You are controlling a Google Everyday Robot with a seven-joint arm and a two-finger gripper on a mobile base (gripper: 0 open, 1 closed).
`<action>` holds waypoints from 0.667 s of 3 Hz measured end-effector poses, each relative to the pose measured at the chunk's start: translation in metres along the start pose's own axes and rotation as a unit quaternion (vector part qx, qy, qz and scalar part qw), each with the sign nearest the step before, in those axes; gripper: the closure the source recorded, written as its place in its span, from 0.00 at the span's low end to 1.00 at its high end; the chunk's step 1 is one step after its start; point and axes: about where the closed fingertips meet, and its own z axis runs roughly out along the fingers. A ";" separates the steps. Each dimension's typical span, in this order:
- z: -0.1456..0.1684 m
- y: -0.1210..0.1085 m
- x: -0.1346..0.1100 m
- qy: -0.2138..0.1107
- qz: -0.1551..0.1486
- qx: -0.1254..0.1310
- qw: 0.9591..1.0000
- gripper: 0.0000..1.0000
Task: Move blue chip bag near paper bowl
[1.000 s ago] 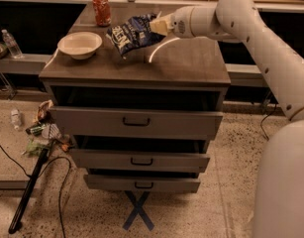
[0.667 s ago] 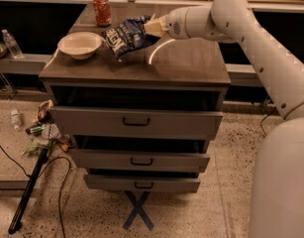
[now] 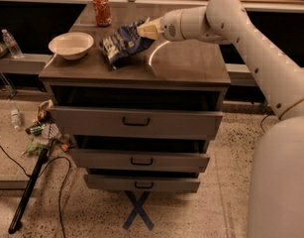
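The blue chip bag (image 3: 121, 44) is crinkled dark blue foil with white lettering. It hangs tilted, its lower end at or just above the cabinet top (image 3: 186, 66). My gripper (image 3: 144, 29) is opening at the bag's upper right corner, reaching in from the right. The cream-white paper bowl (image 3: 71, 45) sits on the top's left side, a short gap left of the bag.
An orange-red soda can (image 3: 101, 9) stands at the back, behind the bowl and bag. The cabinet has three drawers (image 3: 136, 123) pulled slightly open. A water bottle (image 3: 12, 43) is on a shelf at left. Litter and a cable lie on the floor at left.
My gripper has carried the chip bag leftward and slightly lower, closer to the paper bowl. The bowl has shifted a little left; the can has not moved.
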 end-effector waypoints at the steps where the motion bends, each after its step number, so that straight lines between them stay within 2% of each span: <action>1: 0.003 0.004 0.000 -0.002 0.004 -0.005 1.000 0.07; 2: 0.003 0.005 0.001 -0.002 0.007 -0.005 1.000 0.00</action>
